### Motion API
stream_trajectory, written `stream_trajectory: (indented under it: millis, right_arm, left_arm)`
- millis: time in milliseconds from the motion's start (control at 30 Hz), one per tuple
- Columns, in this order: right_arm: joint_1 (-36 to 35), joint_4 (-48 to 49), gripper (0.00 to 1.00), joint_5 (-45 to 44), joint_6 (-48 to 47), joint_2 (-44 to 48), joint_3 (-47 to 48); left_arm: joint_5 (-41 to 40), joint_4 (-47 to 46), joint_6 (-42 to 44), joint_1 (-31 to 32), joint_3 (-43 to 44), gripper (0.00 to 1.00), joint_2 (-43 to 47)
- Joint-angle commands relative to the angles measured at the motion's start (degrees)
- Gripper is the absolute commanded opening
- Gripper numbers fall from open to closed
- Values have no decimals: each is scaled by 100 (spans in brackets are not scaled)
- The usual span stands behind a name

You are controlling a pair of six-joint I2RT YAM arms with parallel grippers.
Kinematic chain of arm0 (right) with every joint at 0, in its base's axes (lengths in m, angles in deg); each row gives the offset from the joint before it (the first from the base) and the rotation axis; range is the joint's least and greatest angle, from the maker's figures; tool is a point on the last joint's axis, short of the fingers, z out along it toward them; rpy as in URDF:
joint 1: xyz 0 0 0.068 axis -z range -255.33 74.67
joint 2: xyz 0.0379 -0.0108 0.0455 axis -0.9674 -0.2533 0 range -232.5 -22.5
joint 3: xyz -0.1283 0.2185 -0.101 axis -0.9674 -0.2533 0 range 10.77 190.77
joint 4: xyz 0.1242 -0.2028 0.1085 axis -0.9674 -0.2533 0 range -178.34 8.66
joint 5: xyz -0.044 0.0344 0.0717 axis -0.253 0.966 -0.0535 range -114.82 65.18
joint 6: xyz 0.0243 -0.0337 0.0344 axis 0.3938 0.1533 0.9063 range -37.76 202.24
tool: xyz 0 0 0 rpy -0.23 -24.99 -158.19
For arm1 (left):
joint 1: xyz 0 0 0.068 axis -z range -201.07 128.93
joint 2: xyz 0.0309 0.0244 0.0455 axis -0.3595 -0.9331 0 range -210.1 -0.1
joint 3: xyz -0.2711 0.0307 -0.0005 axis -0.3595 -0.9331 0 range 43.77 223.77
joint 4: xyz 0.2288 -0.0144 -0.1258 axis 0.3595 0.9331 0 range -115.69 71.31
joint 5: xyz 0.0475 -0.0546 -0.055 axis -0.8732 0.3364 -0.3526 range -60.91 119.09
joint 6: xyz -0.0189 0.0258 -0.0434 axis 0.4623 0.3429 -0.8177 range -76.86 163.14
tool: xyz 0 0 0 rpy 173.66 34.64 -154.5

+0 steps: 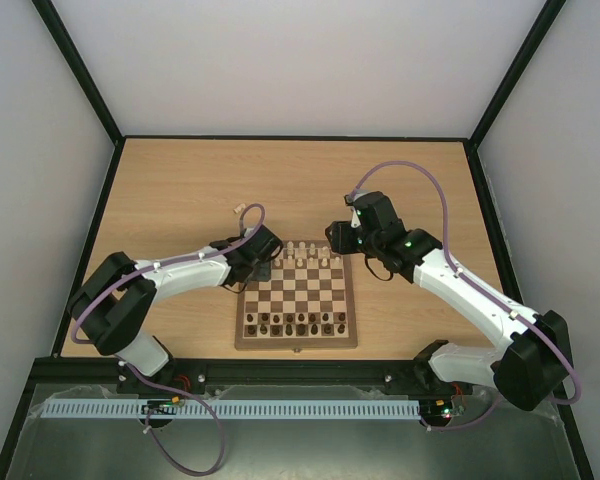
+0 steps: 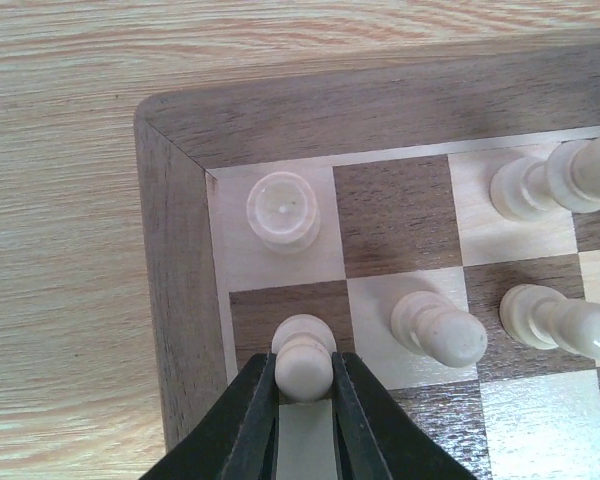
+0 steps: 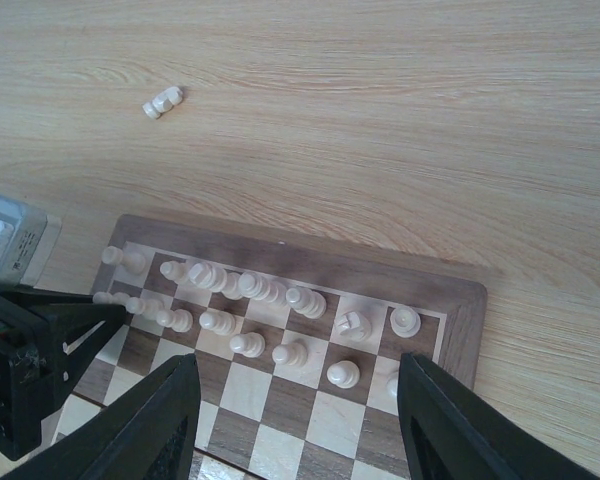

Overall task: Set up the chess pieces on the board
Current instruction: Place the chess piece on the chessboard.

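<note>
Status: setup looks near its end (judged from the layout alone).
- board [image 1: 298, 342]: centre of the top view. dark pieces [image 1: 295, 323] line its lower edge; they are too small to count.
- pale pieces [image 3: 250, 300]: two rows along the upper edge, upright and closely spaced in the right wrist view.
- left gripper [image 2: 305, 385]: clamped on a pale pawn [image 2: 302, 350] at the bottom centre of its own view, over the second-row square next to the frame. I cannot tell whether the base touches the square.
- right gripper [image 3: 295, 385]: jaws apart with nothing between them, above the board's upper right corner in the top view.

Left to do:
- Release the pawn.
- Pick up the stray pale piece [image 3: 163, 102], which lies on its side on the tabletop [image 3: 400, 120], upper left of the right wrist view and well apart from the board.

Containers: no box or tray is in view. The board holds most of the pieces.
</note>
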Motion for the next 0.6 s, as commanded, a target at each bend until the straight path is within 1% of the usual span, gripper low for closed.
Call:
stream_trajectory:
  millis: [0, 300, 433, 567]
  right_arm:
    - [17, 0, 55, 44, -48, -29, -52]
    - [13, 0, 55, 38, -49, -3, -64]
    - [9, 4, 55, 50, -50, -3, -64]
    - [12, 8, 55, 63, -53, -3, -64]
  left_arm:
    - [-132, 24, 69, -48, 161, 19, -8]
    - [-83, 19, 79, -53, 192, 21, 12]
    - [-61, 148, 2, 3, 213, 24, 292]
    - [-98, 592, -92, 210, 393, 28, 763]
